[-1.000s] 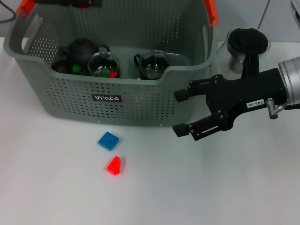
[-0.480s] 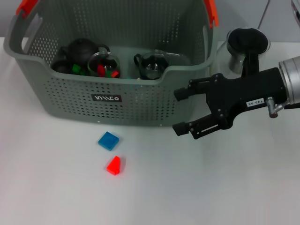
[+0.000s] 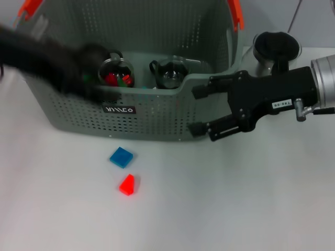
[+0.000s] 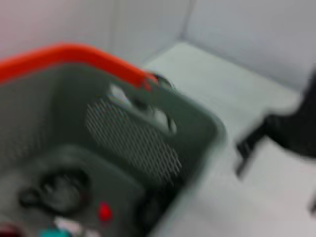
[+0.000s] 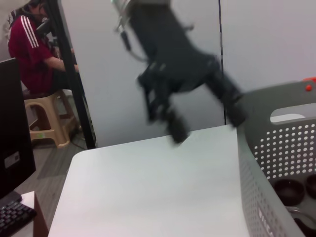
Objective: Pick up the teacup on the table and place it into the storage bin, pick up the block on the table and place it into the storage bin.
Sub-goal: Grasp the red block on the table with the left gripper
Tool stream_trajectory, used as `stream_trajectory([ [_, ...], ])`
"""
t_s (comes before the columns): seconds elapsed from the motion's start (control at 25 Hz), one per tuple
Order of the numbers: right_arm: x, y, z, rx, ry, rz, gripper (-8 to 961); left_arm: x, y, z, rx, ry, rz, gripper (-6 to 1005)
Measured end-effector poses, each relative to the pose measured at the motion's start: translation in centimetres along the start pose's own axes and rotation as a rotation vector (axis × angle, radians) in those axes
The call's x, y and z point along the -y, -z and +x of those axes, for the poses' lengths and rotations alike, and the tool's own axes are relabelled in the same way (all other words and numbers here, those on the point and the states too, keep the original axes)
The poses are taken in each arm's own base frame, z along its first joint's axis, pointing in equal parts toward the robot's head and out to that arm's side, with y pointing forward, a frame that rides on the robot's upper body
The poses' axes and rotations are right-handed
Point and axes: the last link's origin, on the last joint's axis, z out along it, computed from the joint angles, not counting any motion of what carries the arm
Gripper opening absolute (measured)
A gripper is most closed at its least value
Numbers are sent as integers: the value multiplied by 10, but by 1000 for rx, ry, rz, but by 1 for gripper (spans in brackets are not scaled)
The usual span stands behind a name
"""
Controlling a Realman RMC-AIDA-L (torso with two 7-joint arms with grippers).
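Several dark teacups (image 3: 168, 72) are seen inside the storage bin (image 3: 157, 112). A blue block (image 3: 121, 157) and a red block (image 3: 127, 184) remain on the tabletop (image 3: 235, 198). Right tool (image 3: 201, 110) is held spread and empty just beside the bin. Left tool (image 3: 86, 81), motion-blurred over the bin: fingers are open.

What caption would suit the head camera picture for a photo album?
Right tool open beside the grey-green perforated plastic storage bin; blurred left arm crosses it; blue square block and red block on the white table.
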Motion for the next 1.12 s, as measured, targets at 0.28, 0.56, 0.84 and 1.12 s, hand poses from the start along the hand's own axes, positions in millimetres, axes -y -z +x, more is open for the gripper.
stream_trajectory([
  [0.28,0,0,2,0,-10,-1,945,-29,-39,-37,157,-118,-65,949],
  [0.56,0,2,4,-1,-15,-4,945,-35,-85,-62,291,-248,-87,949],
  [0.84,-1,0,8,5,-37,-9,945,-30,-107,-64,356,-395,-68,947],
  [1.12,-1,7,21,-27,-102,-28,944,-18,-124,-59,428,-514,-13,921],
])
